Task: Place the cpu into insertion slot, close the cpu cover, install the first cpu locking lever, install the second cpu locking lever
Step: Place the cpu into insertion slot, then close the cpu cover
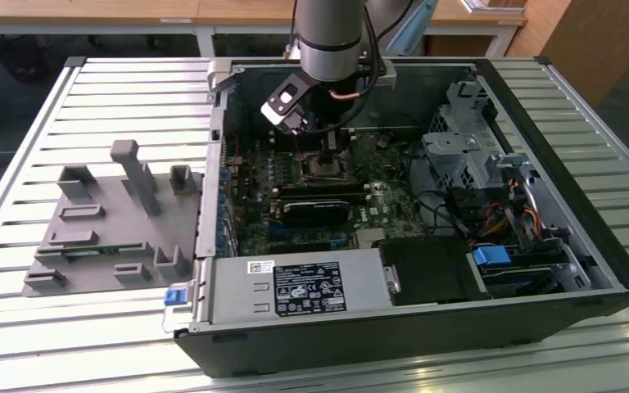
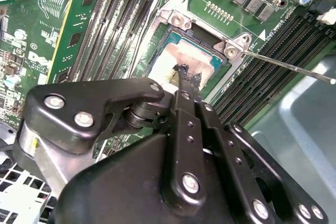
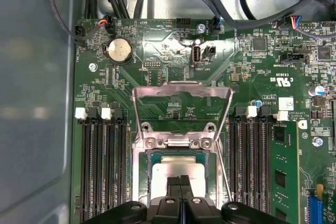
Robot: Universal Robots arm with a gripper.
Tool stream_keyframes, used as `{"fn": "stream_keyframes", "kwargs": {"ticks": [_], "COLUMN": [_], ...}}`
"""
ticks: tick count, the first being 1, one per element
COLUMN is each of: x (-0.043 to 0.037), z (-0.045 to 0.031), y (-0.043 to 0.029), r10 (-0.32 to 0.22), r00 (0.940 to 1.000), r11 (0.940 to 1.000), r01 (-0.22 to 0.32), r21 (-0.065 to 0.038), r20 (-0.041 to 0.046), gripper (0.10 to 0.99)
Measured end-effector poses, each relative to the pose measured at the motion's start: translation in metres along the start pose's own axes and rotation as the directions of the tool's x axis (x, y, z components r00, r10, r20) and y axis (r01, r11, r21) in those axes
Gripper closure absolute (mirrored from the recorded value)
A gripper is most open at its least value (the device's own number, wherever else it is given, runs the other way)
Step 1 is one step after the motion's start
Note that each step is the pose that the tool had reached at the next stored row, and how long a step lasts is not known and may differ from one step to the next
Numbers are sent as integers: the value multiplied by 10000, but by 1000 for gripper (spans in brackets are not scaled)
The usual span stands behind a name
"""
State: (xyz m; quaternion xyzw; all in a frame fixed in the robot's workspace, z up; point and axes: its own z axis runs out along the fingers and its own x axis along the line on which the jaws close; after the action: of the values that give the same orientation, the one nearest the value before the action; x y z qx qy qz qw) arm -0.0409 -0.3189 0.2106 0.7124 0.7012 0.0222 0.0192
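The claw is closed tight, with its tips touching the top of the cpu. The cpu lies flat in the insertion slot. The cpu cover stands flipped open.

Satin black and smooth on the claw, plastic or coated metal, hard to tell which. Right beneath its tips, dull silvery-beige metal on the cpu, matt rather than mirror-bright. Around that, dark plastic of the insertion slot, rimmed in bare bright metal. Just beyond the claw, silver-grey sheet metal on the cpu cover, lightly reflective. Glossy green lacquer across the circuit board. Black plastic on the memory slots either side of the claw. Thin polished wire for the lever. Well away from the claw, pale ribbed metal with a soft sheen on the tabletop, and matt grey plastic on the fixture.
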Motion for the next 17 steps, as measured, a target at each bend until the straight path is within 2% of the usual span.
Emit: {"fn": "stream_keyframes", "kwargs": {"ticks": [17], "x": [1], "z": [-80], "y": [5], "r10": [2], "r00": [10000], "r11": [10000], "r01": [-2], "r21": [1], "r20": [-1], "gripper": [969]}}
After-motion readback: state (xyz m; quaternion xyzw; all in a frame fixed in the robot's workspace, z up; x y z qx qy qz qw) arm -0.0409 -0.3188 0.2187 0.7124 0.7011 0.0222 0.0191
